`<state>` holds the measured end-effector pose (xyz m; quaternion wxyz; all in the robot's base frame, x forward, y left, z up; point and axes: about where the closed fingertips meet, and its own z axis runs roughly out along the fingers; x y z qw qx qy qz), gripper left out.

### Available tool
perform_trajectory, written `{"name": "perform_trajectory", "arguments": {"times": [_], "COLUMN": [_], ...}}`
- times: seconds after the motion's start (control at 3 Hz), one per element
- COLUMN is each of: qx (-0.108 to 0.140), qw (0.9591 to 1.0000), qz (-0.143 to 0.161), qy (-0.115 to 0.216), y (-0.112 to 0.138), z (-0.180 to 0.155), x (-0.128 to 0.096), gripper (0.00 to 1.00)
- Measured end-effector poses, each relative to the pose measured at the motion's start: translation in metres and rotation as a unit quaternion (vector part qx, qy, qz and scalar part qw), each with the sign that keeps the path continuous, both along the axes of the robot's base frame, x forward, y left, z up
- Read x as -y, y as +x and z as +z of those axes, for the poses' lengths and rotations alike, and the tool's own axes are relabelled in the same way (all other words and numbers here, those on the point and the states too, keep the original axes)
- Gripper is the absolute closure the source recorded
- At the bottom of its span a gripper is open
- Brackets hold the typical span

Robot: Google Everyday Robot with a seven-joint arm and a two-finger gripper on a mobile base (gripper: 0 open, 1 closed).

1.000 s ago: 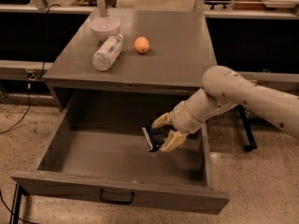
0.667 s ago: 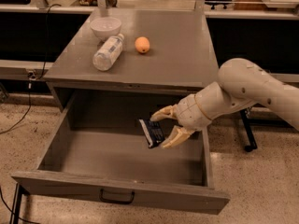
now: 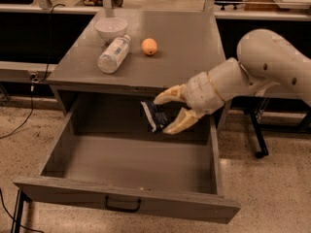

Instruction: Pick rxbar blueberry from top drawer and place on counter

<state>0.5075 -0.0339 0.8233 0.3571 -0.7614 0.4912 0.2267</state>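
1. Where a second ago the rxbar blueberry [image 3: 153, 113] hung low inside the top drawer [image 3: 126, 200], it now rides higher, just under the front lip of the counter [image 3: 194, 47].
2. Gripper [image 3: 161, 115] is clamped on the bar, one finger above and one below. It sits over the drawer's rear half.
3. My reading: pick done, carry under way, bar not yet above the countertop.
4. Bowl [image 3: 111, 28], bottle [image 3: 114, 55] and orange [image 3: 149, 46] sit back-left on the counter. The right side looks free for the set-down.
5. Risk: the bar clipping the lip as it rises.
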Motion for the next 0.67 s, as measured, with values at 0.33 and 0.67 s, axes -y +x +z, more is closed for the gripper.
{"name": "perform_trajectory", "arguments": {"times": [0.33, 0.67], "qx": [0.023, 0.015], "qw": [0.9993, 0.9951], "qz": [-0.018, -0.067], "qy": [-0.024, -0.071], "y": [0.035, 0.097], "z": [0.053, 0.073], "x": [-0.004, -0.001], "gripper": [1.00, 1.00]}}
